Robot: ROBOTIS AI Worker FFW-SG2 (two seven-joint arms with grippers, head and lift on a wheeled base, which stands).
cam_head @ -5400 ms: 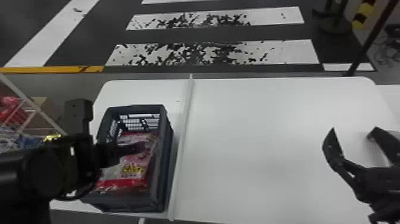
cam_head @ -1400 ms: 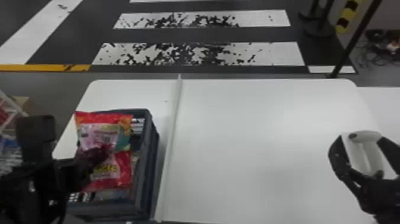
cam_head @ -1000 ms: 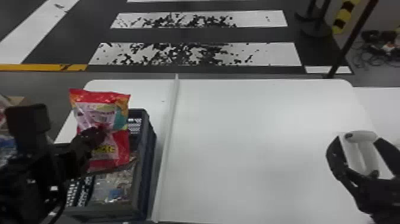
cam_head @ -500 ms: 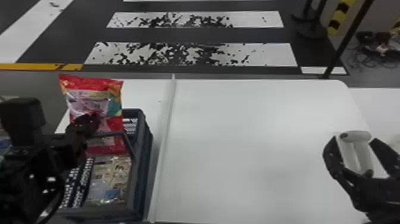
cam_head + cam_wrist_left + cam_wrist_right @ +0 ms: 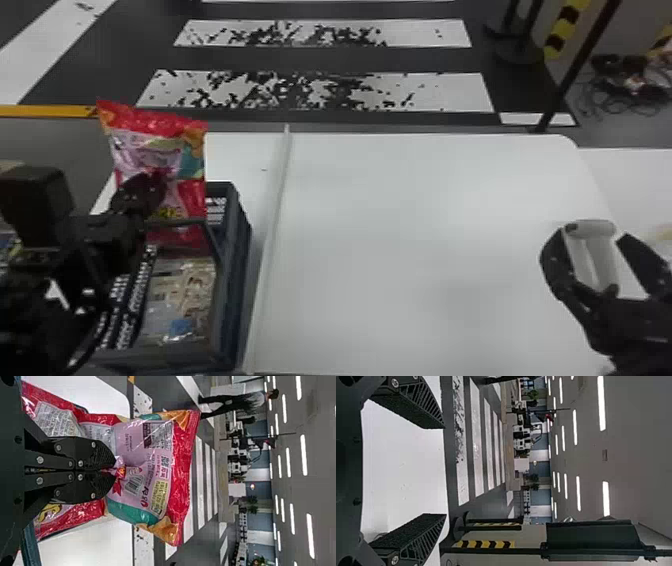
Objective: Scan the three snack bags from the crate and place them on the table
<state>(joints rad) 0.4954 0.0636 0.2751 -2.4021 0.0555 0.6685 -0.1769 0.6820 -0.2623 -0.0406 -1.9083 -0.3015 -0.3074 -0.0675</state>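
Note:
My left gripper [image 5: 157, 184] is shut on a red and pink snack bag [image 5: 152, 147], which hangs upright over the far part of the dark crate [image 5: 236, 295]. Seen in the left wrist view, the left gripper [image 5: 115, 470] pinches the printed back of the snack bag [image 5: 147, 465] near a barcode. More red packaging with yellow lettering lies behind those fingers; whether it is a second bag I cannot tell. At the table's right, my right gripper [image 5: 592, 236] is open, and a white device [image 5: 602, 260] shows between its fingers. The right gripper [image 5: 444, 471] has widely parted fingers in its wrist view.
Clear packs [image 5: 187, 300] lie inside the crate. A raised white strip [image 5: 272, 235] runs front to back between the crate and the main part of the white table [image 5: 425, 240]. A dark pole [image 5: 575, 75] stands beyond the table's far right corner.
My left gripper has lifted the bag out of the crate, uncovering clear packs, and it has risen further in the last second. The white device now shows between the right fingers.

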